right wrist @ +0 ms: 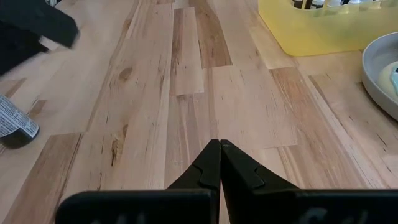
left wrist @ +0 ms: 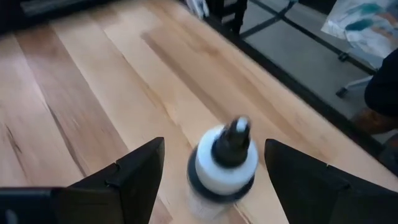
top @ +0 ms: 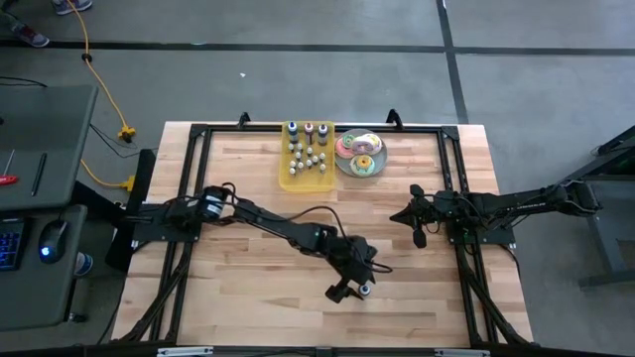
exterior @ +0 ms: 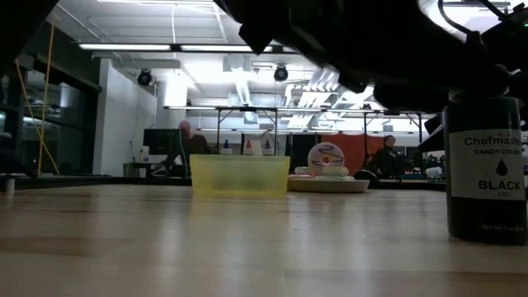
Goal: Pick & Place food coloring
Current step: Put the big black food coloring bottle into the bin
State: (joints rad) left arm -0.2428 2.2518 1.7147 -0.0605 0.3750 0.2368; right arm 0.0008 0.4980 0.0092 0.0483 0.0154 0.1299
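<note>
One small bottle of food coloring stands upright on the worktop, toward its near edge and a little right of the middle, with the left gripper around it. From above, the bottle is only a pale dot beside dark hardware. The left wrist view makes the relation plain: the two dark fingers stand wide apart on either side of the white-shouldered, dark-capped bottle, a gap showing on each side, so nothing is gripped. That picture is smeared, and the bottle's lower body is hard to make out.

At table height the bottle looms at the right edge of the low view, dark, its label reading BLACK; its cap is lost in the arm's shadow overhead.

Many more bottles sit in the yellow tray at the far edge, beside the plate of doughnuts; from the low view the tray's wall hides all but the taller ones.

Near the right edge the right gripper waits, its fingers pressed together and holding nothing. Its wrist view catches the labelled bottle, partly cut off by the picture's edge.
</note>
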